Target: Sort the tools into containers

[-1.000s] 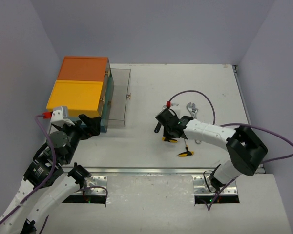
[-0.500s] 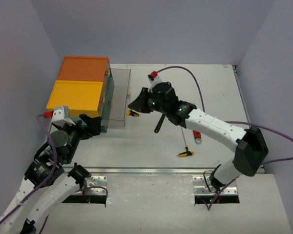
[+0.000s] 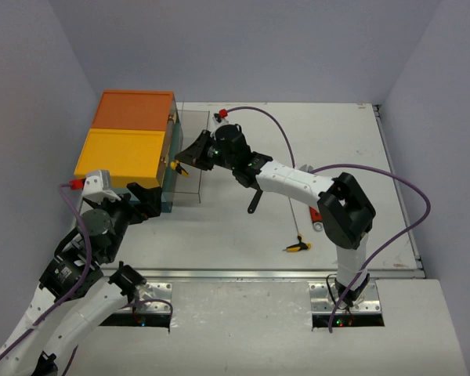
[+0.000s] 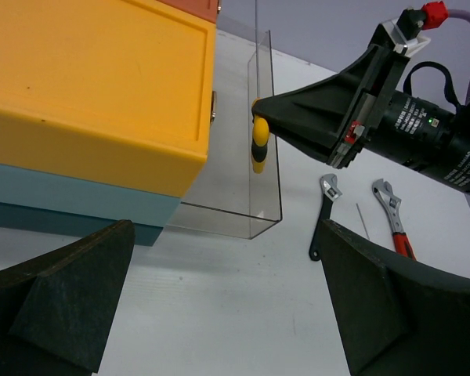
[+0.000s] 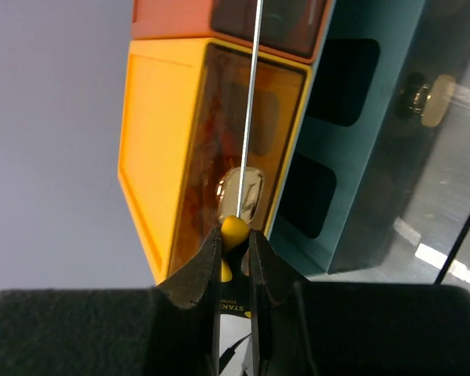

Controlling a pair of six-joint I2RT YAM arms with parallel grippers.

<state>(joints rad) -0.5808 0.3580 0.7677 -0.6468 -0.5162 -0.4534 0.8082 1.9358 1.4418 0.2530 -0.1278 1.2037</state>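
The containers are a teal box unit (image 3: 172,171) with an orange top (image 3: 133,110) and a yellow top (image 3: 121,153), at the table's left. One clear drawer (image 3: 191,164) is pulled out to the right. My right gripper (image 3: 189,157) is shut on a yellow-and-black screwdriver (image 3: 178,167) and holds it over the open drawer, close to the box front. In the right wrist view the gripper (image 5: 235,236) pinches the yellow handle (image 5: 235,227) before a brass latch (image 5: 249,192). My left gripper (image 3: 141,200) is open and empty just below the box; its fingers (image 4: 70,305) frame bare table.
A black wrench (image 3: 256,200), a red-handled adjustable wrench (image 3: 317,222) and a small yellow-handled screwdriver (image 3: 298,247) lie on the table right of centre. The two wrenches also show in the left wrist view, black (image 4: 323,216) and red-handled (image 4: 392,219). Grey walls enclose the table.
My right arm has carried the yellow screwdriver from the table's middle up and left to the open drawer. The left arm has not moved.
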